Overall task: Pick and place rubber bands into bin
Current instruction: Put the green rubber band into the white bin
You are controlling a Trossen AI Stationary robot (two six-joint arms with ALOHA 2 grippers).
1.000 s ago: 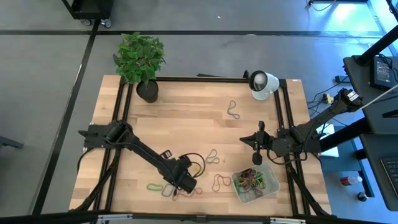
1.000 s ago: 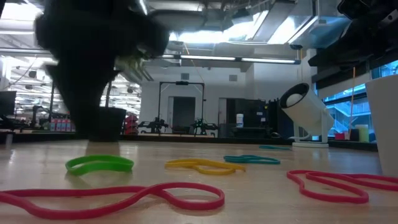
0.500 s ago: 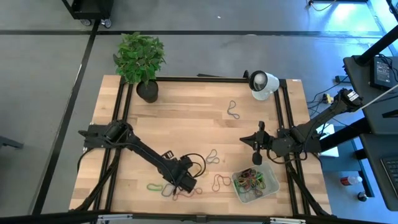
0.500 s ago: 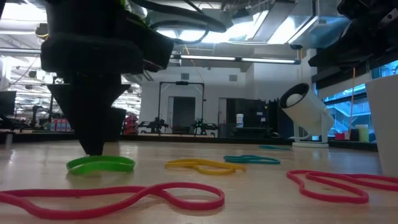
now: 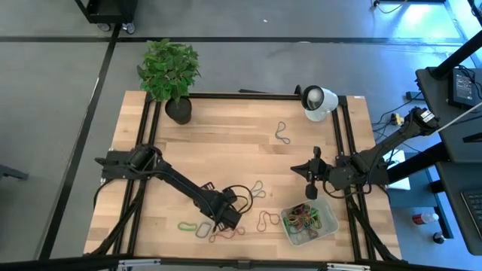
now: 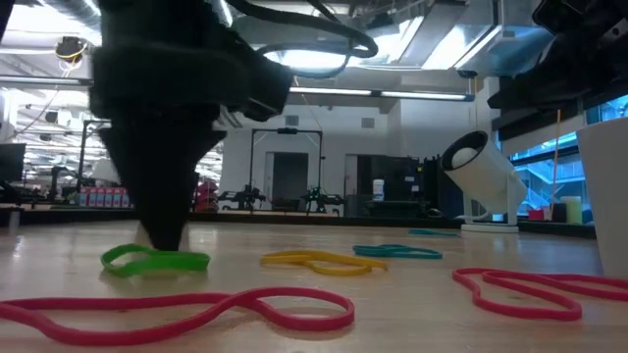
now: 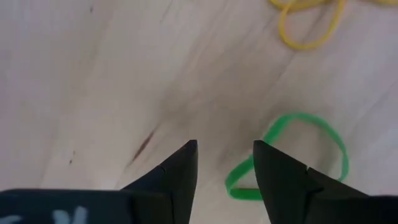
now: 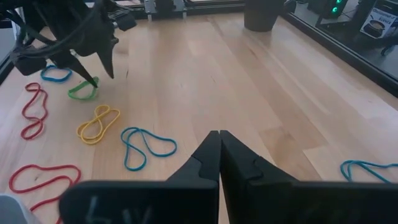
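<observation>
Since half a second earlier, the left gripper (image 7: 225, 163) has been shifted slightly toward the bin side of the worktop (image 5: 226, 128), and the green band (image 6: 155, 260) beneath it has been nudged out of its flat oval. Its tapered black fingers (image 7: 180, 171) are held apart, tips down at the pale wood, with one edge of the thin green loop lying under the finger nearer it. Beside it lie a twisted yellow band (image 6: 322, 261), a teal band (image 6: 397, 251) and long floppy red bands (image 6: 186, 312), all of smooth, thin rubber.

No legible writing is seen on any object; only blurred white marks show on the wrist housings.

The bin (image 5: 288, 232), a shallow translucent tray with rounded corners, sits near the front right of the worktop, filled with a tangle of coloured bands. The right gripper (image 8: 219, 138) is held just behind the bin, its fingers pressed together.
</observation>
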